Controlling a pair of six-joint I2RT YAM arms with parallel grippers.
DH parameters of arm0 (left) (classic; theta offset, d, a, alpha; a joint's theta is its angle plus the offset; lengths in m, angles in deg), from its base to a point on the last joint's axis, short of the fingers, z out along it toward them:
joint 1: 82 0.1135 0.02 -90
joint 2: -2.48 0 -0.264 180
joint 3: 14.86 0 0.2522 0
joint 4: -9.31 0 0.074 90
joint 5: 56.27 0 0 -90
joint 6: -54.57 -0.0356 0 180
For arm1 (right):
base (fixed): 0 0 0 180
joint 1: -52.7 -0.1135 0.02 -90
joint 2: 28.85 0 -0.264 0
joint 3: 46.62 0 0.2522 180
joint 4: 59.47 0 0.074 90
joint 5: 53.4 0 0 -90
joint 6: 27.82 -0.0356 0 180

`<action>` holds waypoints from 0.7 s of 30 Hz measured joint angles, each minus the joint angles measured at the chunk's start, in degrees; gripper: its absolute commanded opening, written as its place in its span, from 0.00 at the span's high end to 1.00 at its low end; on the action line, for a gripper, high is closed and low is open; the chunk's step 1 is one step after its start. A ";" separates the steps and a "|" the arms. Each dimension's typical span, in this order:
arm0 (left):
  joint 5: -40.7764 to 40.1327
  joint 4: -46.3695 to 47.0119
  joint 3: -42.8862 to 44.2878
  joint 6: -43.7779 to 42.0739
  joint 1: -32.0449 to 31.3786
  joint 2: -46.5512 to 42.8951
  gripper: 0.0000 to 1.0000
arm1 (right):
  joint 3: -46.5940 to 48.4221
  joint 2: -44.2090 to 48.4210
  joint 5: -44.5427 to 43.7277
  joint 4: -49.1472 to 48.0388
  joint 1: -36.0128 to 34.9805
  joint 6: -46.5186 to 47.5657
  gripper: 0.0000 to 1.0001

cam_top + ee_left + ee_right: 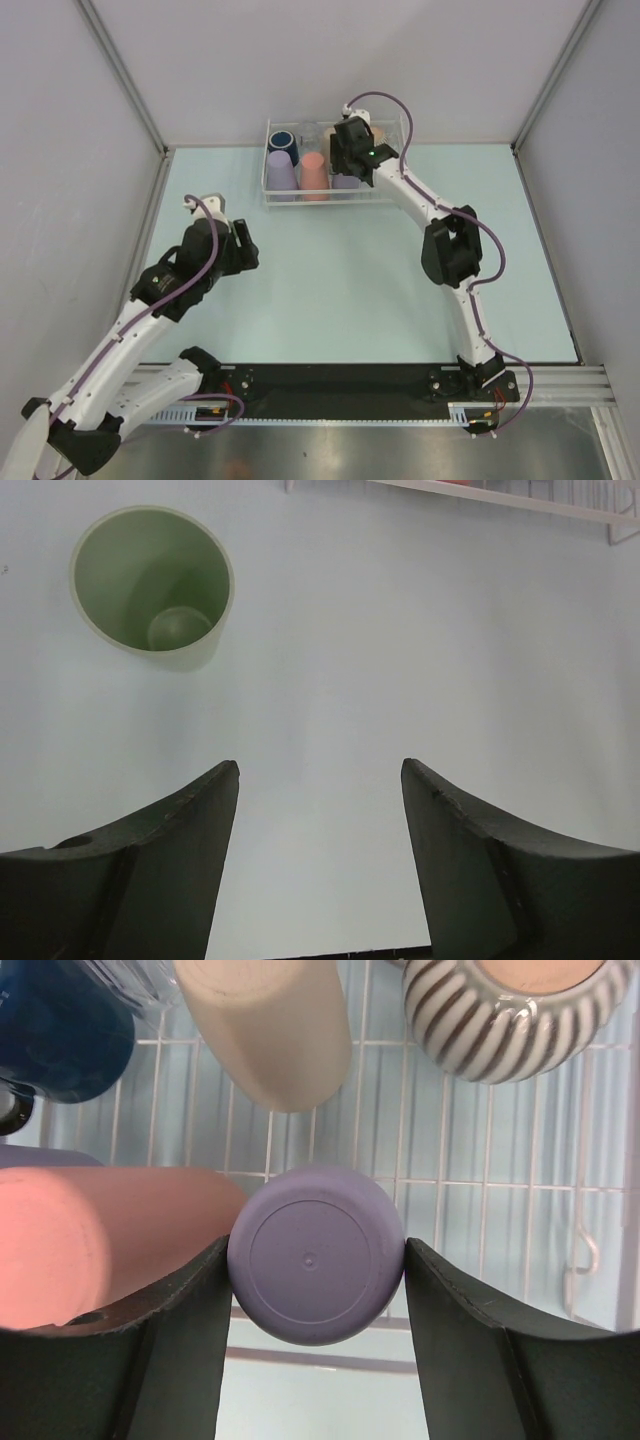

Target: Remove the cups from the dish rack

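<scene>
The white wire dish rack (401, 140) stands at the table's far side. In it I see a navy mug (282, 141), a lavender cup (281, 170) and a salmon-pink cup (314, 170). My right gripper (317, 1260) is shut on a second lavender cup (315, 1255), bottom up, both fingers touching its sides. Beside it lie the salmon-pink cup (100, 1245), a tan cup (275, 1030), a ribbed mug (510, 1025) and the navy mug (60, 1030). My left gripper (320, 775) is open over bare table, with a pale green cup (150, 585) standing upright ahead to its left.
The rack's wire floor (480, 1180) shows bare to the right of the held cup. The rack's near edge (500, 495) runs along the top of the left wrist view. Grey walls enclose the pale blue table (330, 280) on three sides.
</scene>
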 measured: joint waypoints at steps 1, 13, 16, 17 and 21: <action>0.13 0.28 0.00 0.04 0.00 0.13 0.28 | 0.04 0.61 -0.02 0.33 0.00 0.09 1.00; 4.48 7.17 -2.49 4.15 -0.02 2.23 0.28 | -12.15 23.32 5.38 -3.04 2.54 -3.15 1.00; 7.37 11.89 -5.05 6.58 -0.02 1.68 0.28 | -24.11 32.57 11.96 -8.85 5.77 -7.19 1.00; 8.70 14.23 -6.56 7.67 -0.02 1.07 0.28 | -28.52 35.67 15.47 -10.88 7.41 -9.11 1.00; 13.05 21.92 -11.13 11.91 -0.04 -0.92 0.28 | -41.81 44.22 25.97 -18.34 12.83 -15.72 1.00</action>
